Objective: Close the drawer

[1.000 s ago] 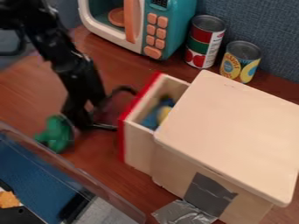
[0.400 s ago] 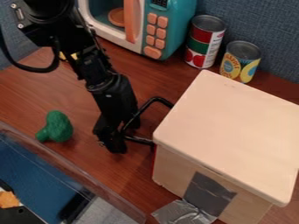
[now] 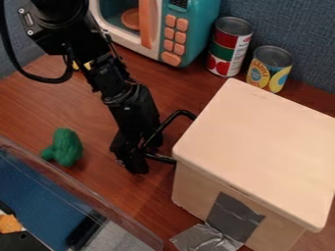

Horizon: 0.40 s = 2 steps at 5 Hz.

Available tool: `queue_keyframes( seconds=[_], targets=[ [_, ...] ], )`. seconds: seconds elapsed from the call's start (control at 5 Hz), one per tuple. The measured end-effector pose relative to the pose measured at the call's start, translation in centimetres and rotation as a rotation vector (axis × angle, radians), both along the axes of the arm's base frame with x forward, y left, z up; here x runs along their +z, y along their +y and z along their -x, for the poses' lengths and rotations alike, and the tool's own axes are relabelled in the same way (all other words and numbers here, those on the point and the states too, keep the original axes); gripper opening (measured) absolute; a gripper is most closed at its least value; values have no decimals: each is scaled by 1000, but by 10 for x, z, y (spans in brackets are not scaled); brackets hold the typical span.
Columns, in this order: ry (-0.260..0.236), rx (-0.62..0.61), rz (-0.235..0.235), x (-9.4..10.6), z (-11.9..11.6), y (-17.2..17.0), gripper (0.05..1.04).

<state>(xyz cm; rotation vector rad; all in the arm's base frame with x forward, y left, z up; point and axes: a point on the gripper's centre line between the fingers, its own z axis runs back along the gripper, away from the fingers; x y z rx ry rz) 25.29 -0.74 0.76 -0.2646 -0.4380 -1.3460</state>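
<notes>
The wooden box stands at the right of the view, with its drawer pushed in under the overhanging lid. From the drawer's front the black loop handle sticks out to the left. Pointing downward, the black gripper is low over the table at the handle's outer end, left of the box. It overlaps part of the handle, and whether the two touch cannot be made out. The drawer's red front and its contents are hidden.
A green toy broccoli lies left of the gripper. Behind are a toy microwave and two cans. A clear-walled bin takes up the lower left. Silver tape lies at the box's foot.
The drawer, which stood out with its red front and blue and yellow contents showing, has slid right into the box. The gripper has moved right, then shifted slightly farther right and down.
</notes>
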Motion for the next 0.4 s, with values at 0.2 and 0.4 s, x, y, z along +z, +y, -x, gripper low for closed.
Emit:
queue_keyframes(
  seconds=[0.2,0.4],
  targets=[
    [19,-11,28,1,3,-4,1001],
    [22,36,48,17,13,15,1001]
  ],
)
